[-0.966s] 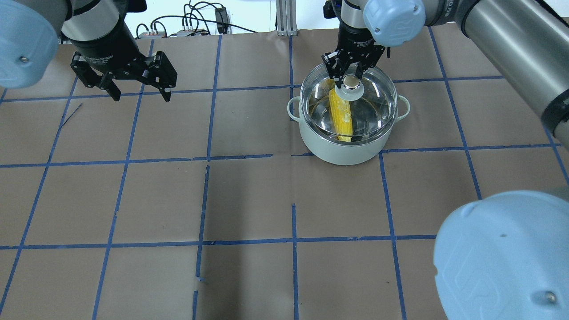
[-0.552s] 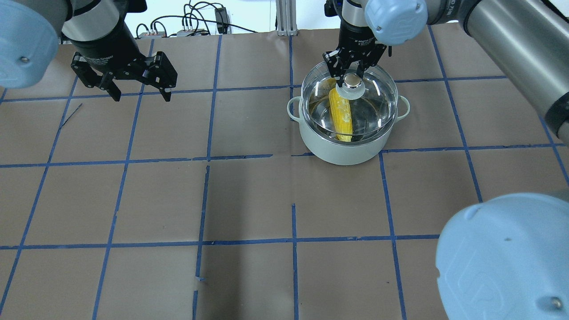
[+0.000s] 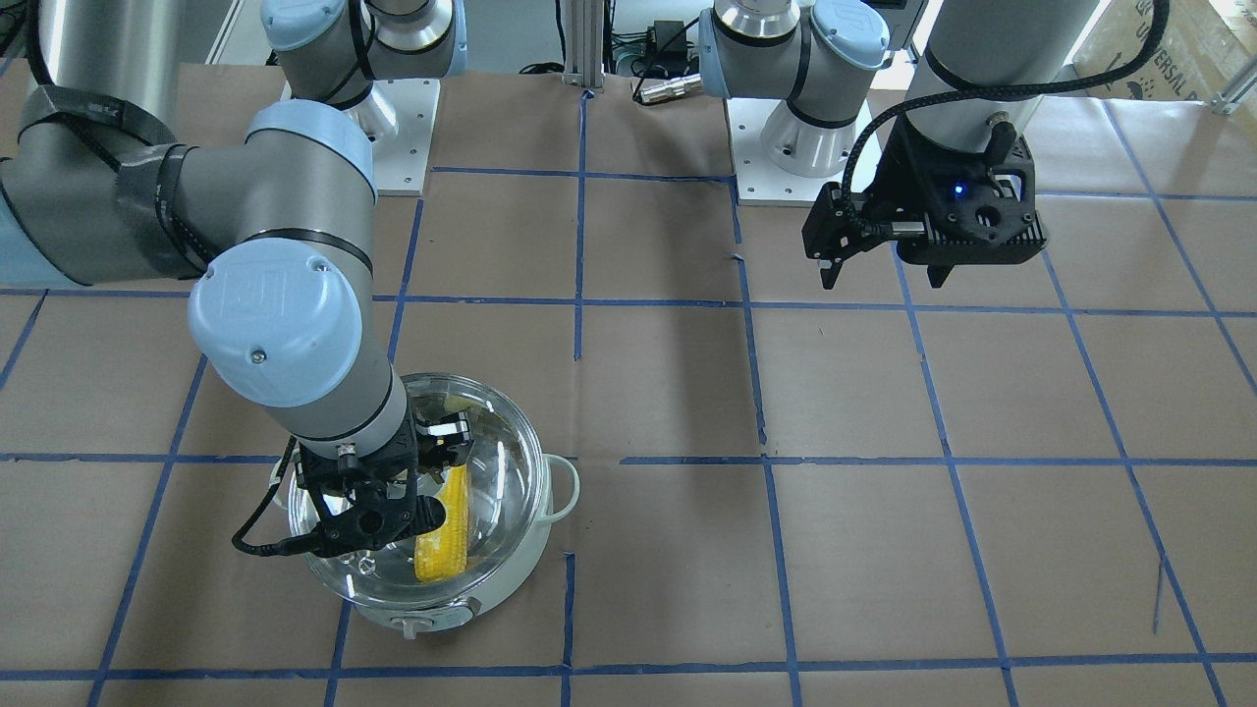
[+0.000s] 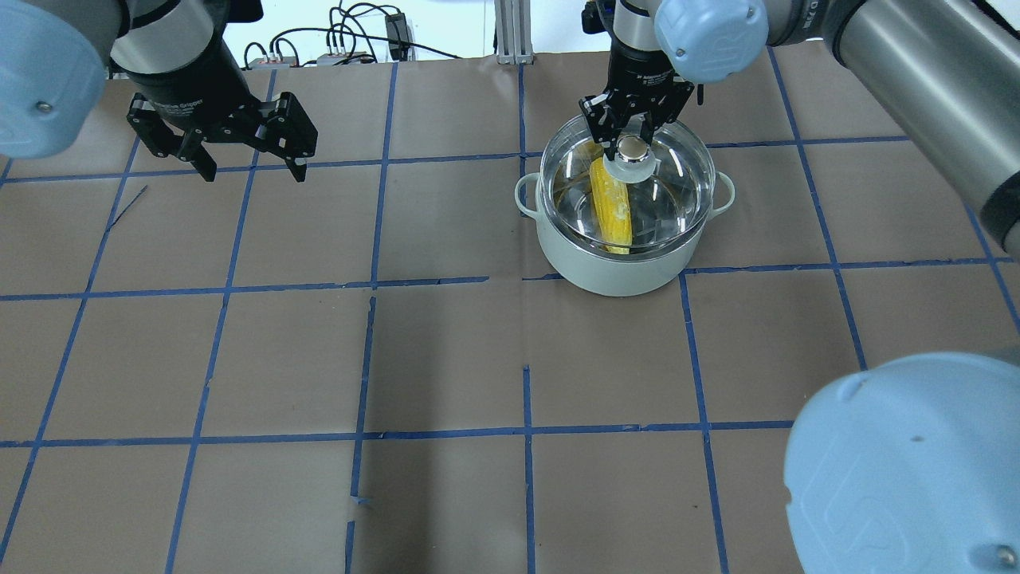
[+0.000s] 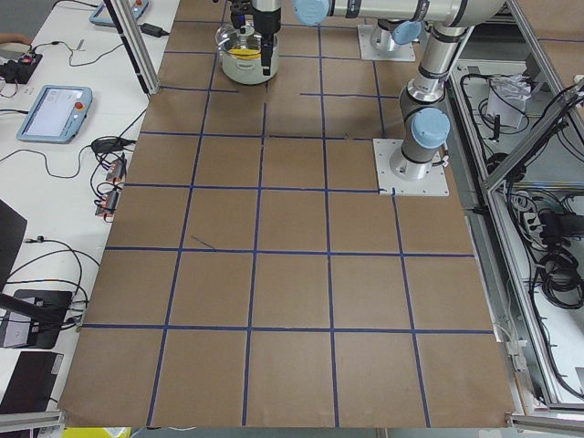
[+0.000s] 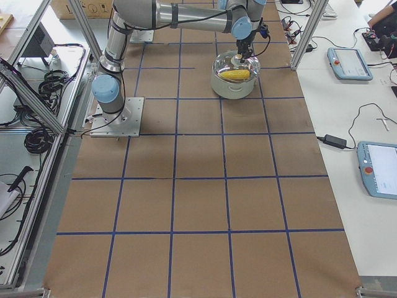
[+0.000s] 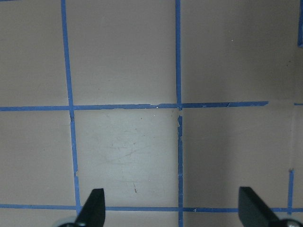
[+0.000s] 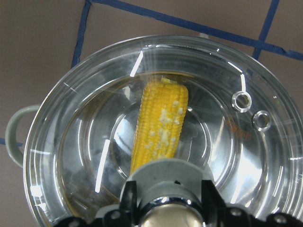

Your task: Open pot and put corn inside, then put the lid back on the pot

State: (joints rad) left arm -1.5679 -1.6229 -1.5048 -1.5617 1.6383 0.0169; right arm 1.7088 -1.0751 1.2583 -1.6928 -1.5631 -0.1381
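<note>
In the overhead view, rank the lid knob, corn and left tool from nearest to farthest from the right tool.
1. Lid knob, between the jaws of the right tool.
2. Corn, inside the pot.
3. Left tool, across the table.

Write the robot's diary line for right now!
right gripper: shut on knob of clear glass domed lid | lid: over pale mint pot | yellow corn cob: inside pot | left gripper: open, empty

One pot [image 4: 610,271], one lid [image 4: 677,179], one corn [image 4: 612,209]. Two end effectors: left end effector [image 4: 255,170], right end effector [image 4: 630,142].
</note>
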